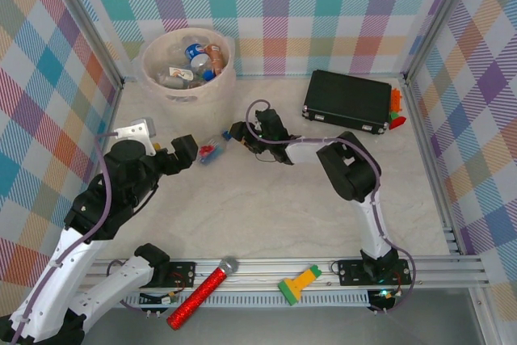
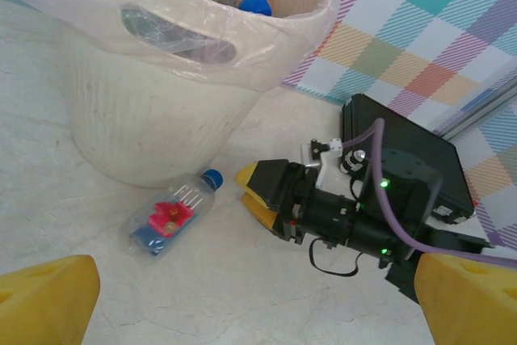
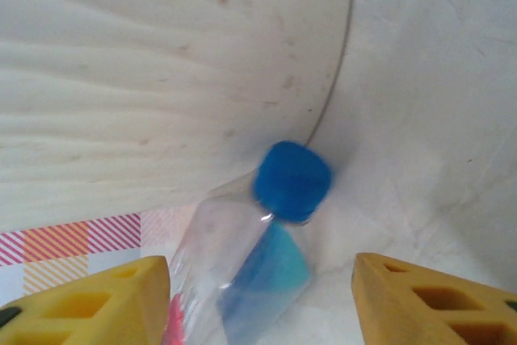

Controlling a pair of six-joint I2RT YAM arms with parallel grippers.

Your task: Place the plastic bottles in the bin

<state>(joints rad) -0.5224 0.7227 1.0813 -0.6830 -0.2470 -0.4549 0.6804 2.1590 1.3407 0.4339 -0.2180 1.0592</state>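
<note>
A clear bottle [image 1: 212,151] with a blue cap is seen lying on its side on the table [image 1: 266,208], just beside the foot of the cream bin [image 1: 194,93], in which several more bottles [image 1: 198,56] are held. Near its capped end the right gripper [image 1: 237,133] is found, its yellow fingers [image 3: 105,300] spread apart and closed on nothing. On the bottle's other side the left gripper [image 1: 184,151] is likewise held apart and empty, while a black case [image 1: 347,100] is set well apart to the right.
</note>
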